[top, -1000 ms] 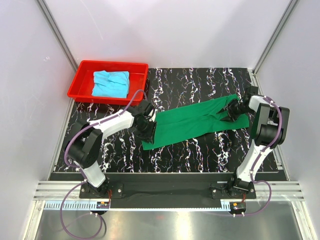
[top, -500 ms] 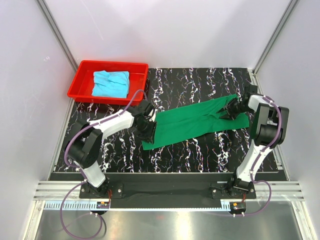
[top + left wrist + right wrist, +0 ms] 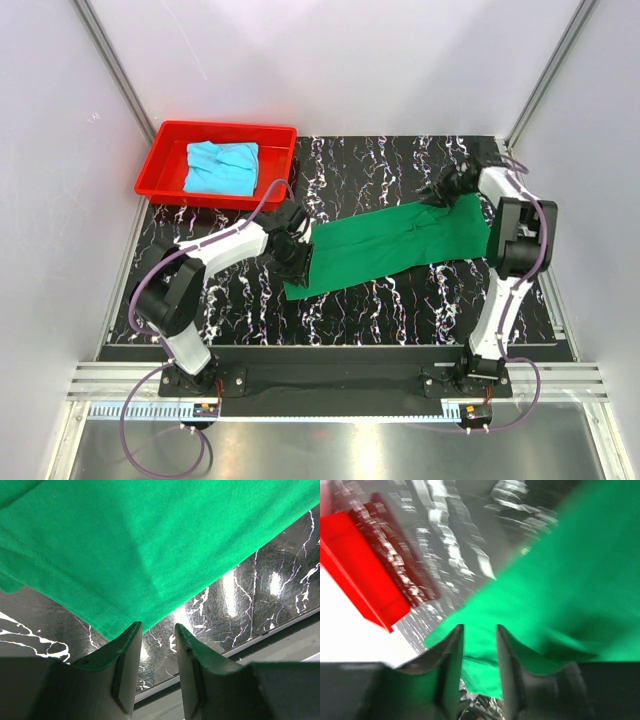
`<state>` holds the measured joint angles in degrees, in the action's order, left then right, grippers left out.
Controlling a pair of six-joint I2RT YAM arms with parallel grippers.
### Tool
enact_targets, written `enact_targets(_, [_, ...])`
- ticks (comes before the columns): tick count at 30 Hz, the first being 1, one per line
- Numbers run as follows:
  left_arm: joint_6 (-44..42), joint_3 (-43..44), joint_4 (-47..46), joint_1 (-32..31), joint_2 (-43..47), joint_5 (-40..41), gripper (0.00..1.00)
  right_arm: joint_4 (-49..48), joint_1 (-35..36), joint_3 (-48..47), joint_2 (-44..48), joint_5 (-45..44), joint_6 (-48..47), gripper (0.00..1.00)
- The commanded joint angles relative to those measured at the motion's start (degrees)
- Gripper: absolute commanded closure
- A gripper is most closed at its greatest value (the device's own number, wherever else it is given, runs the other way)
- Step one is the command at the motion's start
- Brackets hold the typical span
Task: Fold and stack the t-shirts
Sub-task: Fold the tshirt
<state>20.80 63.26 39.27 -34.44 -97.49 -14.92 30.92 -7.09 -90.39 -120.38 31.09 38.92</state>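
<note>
Dark green cloth t-shirt (image 3: 390, 245): narrowed to a long strip, lying slantwise across the black marbled worktop (image 3: 400, 300).
Light cyan-blue cloth t-shirt (image 3: 222, 167): folded in the red plastic tray (image 3: 228, 126) at the far left, well apart from both arms.
Left fingers (image 3: 125, 655): low at the strip's near-left end, parted narrowly, nothing between them (hem corner just reaching one tip).
Right fingers (image 3: 449, 652): over cloth at the strip's far-right end, parted a little; view blurred, so grasp or no grasp cannot be told.
Step in hand: probably taking both ends of the green strip for a crosswise fold.
Next move: firm pinch on each end, then one end carried over the other, edges matched, lower layer not dragged.
</note>
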Motion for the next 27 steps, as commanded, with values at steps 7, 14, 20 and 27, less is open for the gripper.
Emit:
enact_targets(7, [0.7,-0.6,-1.7,0.3,2.5,-1.1,0.62,13.4,2.5,-16.5,-1.3,-6.8,-9.5,0.46])
enact_targets(14, [0.9,-1.5,-2.5,0.3,2.7,-1.4,0.62,12.2,-1.3,1.0,7.8,-9.3,-7.9,0.43])
enact_targets(20, [0.3,-0.4,-1.7,0.3,2.5,-1.4,0.62,-3.4,-3.2,15.7,12.1,-2.3,5.0,0.33])
enact_targets(27, [-0.1,-0.7,-1.6,0.3,2.7,-1.4,0.62,-8.9,-3.2,19.0,9.6,0.2,8.1,0.33])
